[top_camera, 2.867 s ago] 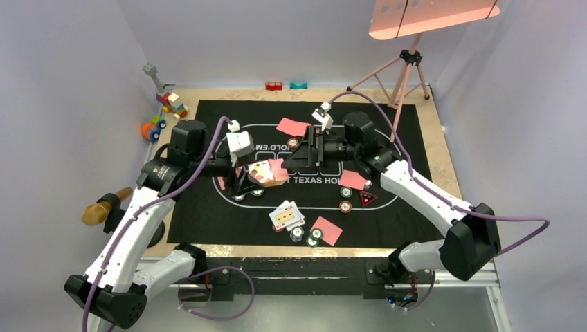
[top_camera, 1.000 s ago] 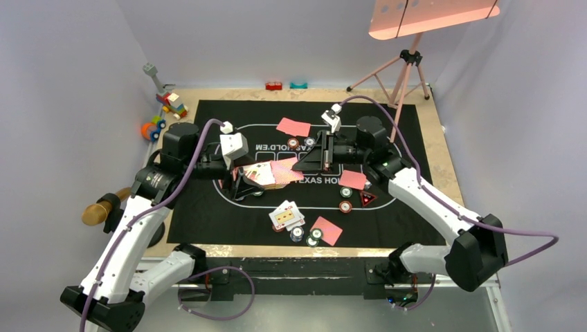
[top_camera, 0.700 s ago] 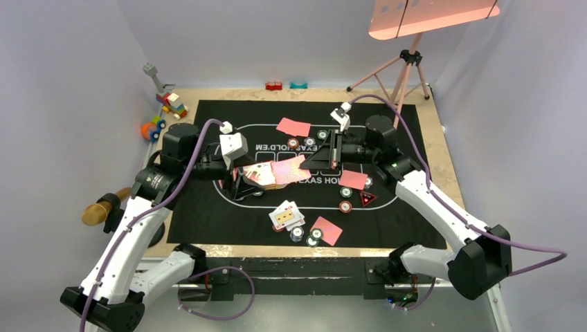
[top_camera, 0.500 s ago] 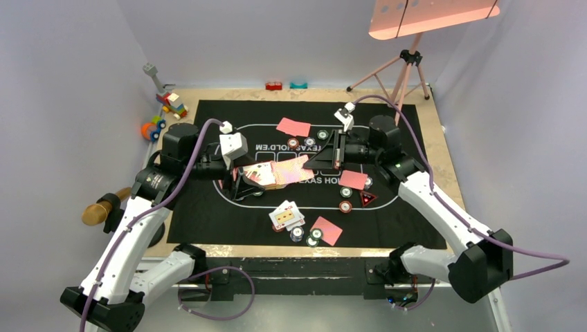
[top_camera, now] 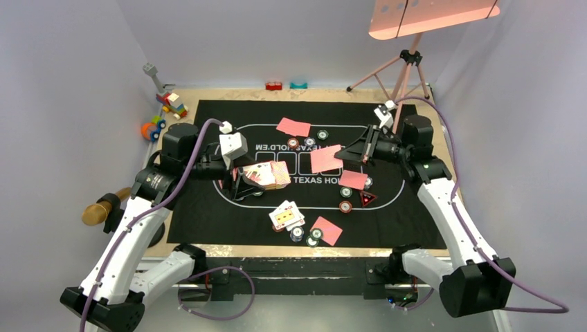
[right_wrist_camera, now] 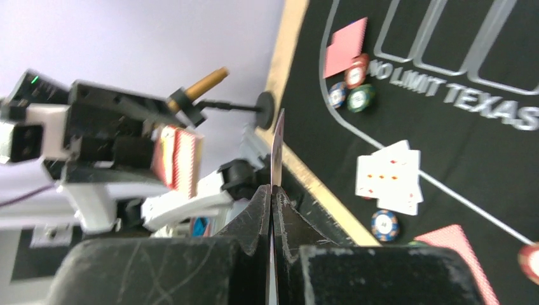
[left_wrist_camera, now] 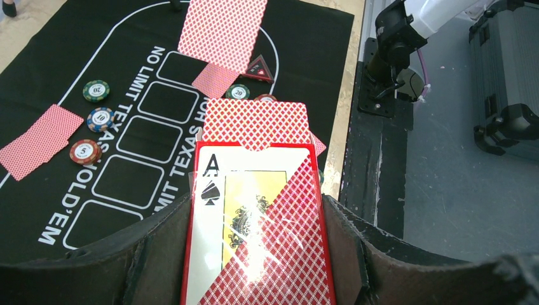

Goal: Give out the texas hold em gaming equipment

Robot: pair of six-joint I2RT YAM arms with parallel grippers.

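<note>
My left gripper (top_camera: 257,177) is shut on a clear-fronted deck of playing cards (left_wrist_camera: 257,222); an ace of spades shows on its face and one red-backed card (left_wrist_camera: 256,124) sticks out of the top. My right gripper (top_camera: 345,154) is shut on a single red-backed card (top_camera: 325,159), held above the mat's middle, well right of the deck. The right wrist view shows that card edge-on (right_wrist_camera: 277,149) between closed jaws (right_wrist_camera: 272,190). More red-backed cards (top_camera: 293,126) lie on the mat, with face-up cards (top_camera: 286,216), poker chips (top_camera: 345,206) and the triangle marker (top_camera: 366,198).
The black mat (top_camera: 208,200) covers most of the wooden table. Toy blocks (top_camera: 172,102) and coloured discs (top_camera: 152,128) sit at the back left. Small red (top_camera: 274,86) and teal (top_camera: 298,85) bricks lie at the far edge. A pink tripod (top_camera: 405,69) stands back right.
My right gripper closed on a card at the deck and drew it out to the right, clear of the deck. The left arm and the deck stayed still.
</note>
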